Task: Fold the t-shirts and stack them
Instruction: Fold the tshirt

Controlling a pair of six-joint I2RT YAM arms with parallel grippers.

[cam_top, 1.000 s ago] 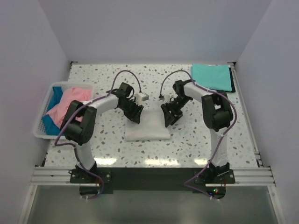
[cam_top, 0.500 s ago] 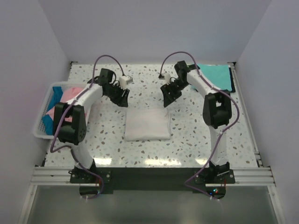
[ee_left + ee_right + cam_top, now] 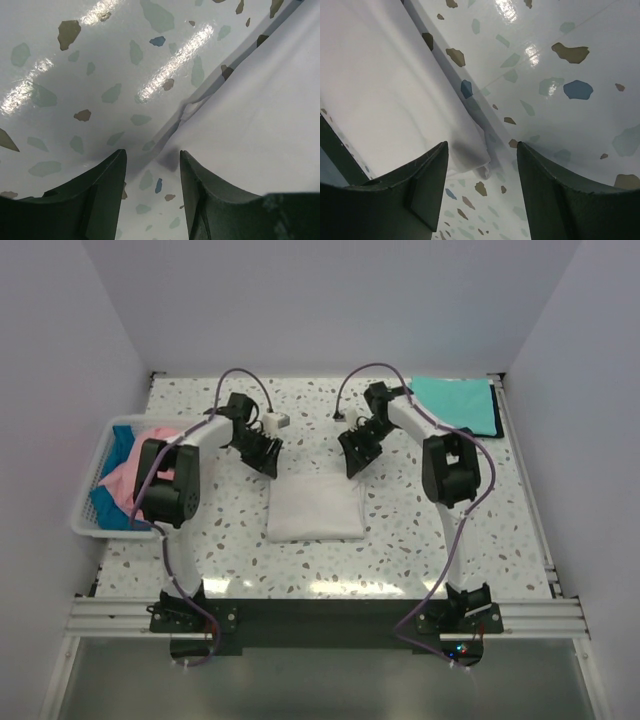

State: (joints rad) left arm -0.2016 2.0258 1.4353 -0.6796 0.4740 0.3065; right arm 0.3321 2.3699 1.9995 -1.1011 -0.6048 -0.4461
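A folded white t-shirt (image 3: pixel 312 508) lies flat mid-table. My left gripper (image 3: pixel 264 462) hangs open and empty just beyond its far left corner; in the left wrist view the gripper (image 3: pixel 152 162) straddles bare table at the edge of the white cloth (image 3: pixel 260 110). My right gripper (image 3: pixel 351 462) is open and empty just beyond the far right corner; in the right wrist view the gripper (image 3: pixel 482 152) stands over the shirt's corner (image 3: pixel 385 85). A folded teal t-shirt (image 3: pixel 456 405) lies at the back right. The pink t-shirt (image 3: pixel 135 475) and blue t-shirt (image 3: pixel 104 504) lie in the basket.
A white lattice basket (image 3: pixel 85 528) stands at the table's left edge. Walls close in the table at the back and both sides. Purple cables arc over both arms.
Both grippers left the white shirt's far edge and pulled back toward the rear, then settled low just behind its far corners. The white shirt lies flat and unmoved.
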